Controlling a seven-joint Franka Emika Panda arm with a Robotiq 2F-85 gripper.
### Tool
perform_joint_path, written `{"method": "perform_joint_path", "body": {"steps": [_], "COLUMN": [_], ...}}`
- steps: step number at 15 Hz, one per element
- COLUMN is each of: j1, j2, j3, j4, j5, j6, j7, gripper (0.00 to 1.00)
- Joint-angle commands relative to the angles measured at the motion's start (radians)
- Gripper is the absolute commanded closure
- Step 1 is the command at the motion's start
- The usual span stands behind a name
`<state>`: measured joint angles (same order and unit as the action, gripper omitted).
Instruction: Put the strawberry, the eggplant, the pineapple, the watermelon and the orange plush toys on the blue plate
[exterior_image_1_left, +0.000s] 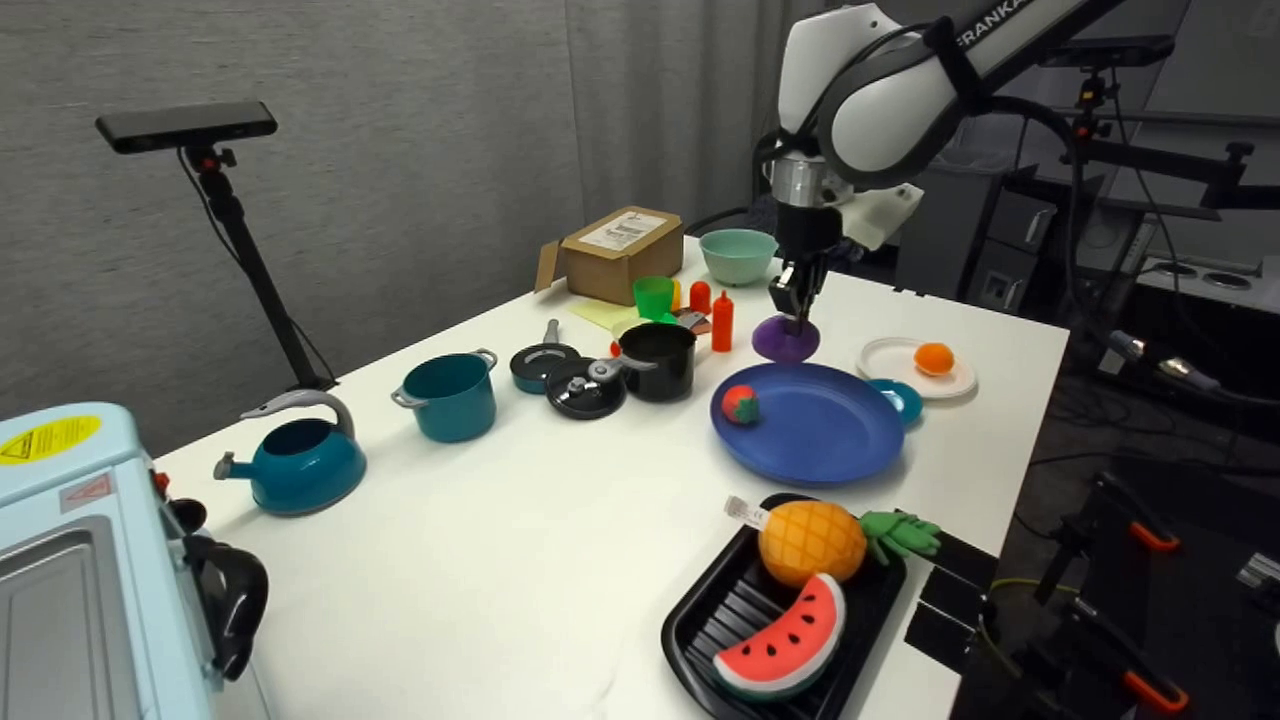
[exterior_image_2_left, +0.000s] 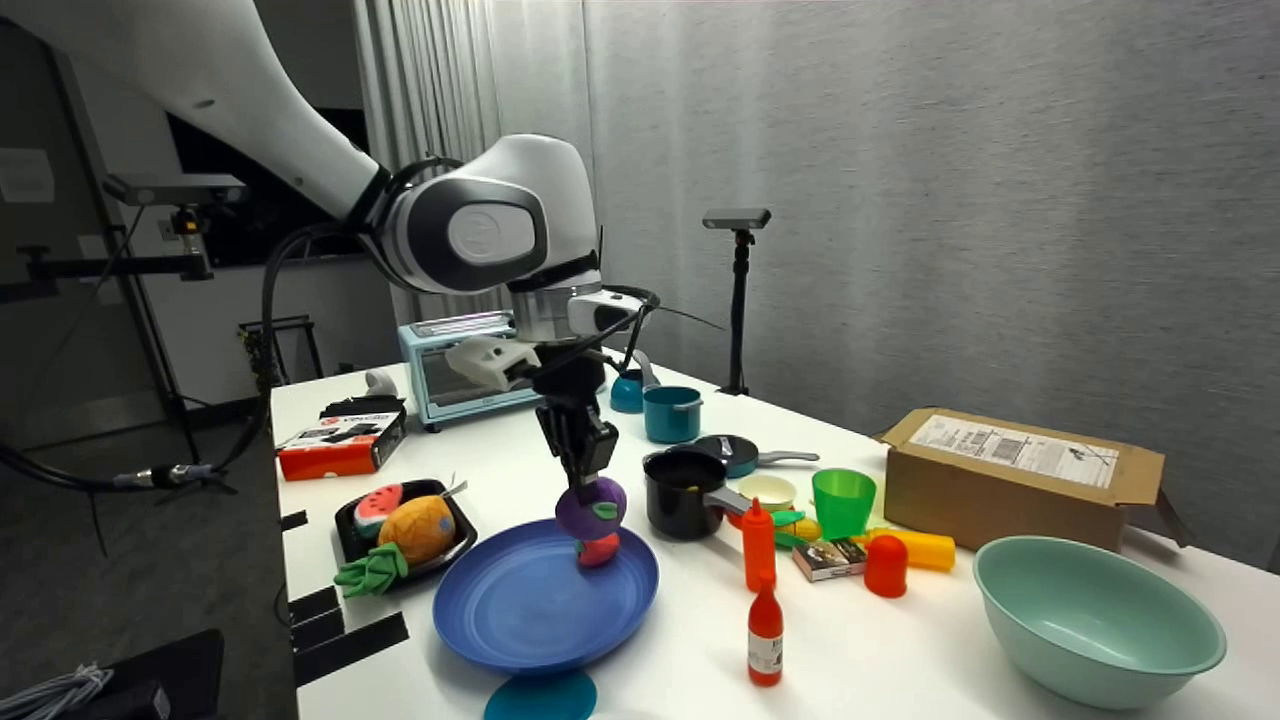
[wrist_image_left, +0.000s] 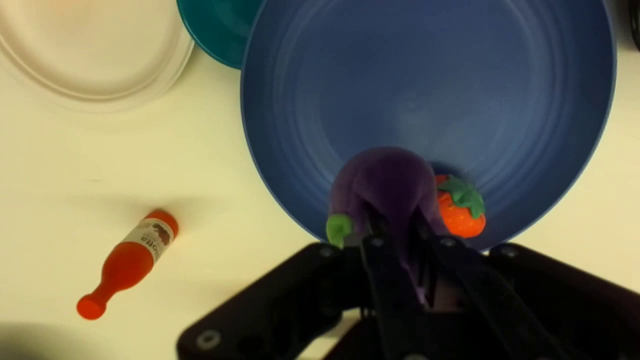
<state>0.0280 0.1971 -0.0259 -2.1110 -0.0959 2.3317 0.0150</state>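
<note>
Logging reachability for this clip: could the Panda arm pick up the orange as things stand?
Probably not yet: its gripper holds the plush eggplant. Otherwise the orange, uncovered on the white plate, looks accessible from above.

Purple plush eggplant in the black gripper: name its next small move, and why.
I'd probably ease the eggplant toward the bare middle of the round blue plate: the gripper holds it where it overlaps the rim in the wrist view, beside the red plush strawberry.

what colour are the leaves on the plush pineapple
Green; the leaves show best in an exterior view.
</note>
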Motion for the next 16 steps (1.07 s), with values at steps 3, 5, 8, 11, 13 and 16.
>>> {"method": "perform_joint_path", "body": {"steps": [3, 5, 8, 11, 13, 16], "j1": [0.006, 0.017, 0.035, 0.073, 0.063, 0.087], "j2": [-0.025, -0.023, -0.012, 0.027, 0.006, 0.022], "j3": [-0.001, 0.004, 0.017, 0.026, 0.030, 0.032], "j4": [-0.045, -0.032, 0.004, 0.102, 0.068, 0.125], "j5": [-0.018, -0.026, -0.015, -0.047, -0.021, -0.033], "j6": [0.032, 0.048, 0.076, 0.106, 0.104, 0.105], "j7": [0.108, 0.148, 0.196, 0.298, 0.266, 0.323], "gripper": [0.41, 0.25, 0.03, 0.00, 0.00, 0.00]}}
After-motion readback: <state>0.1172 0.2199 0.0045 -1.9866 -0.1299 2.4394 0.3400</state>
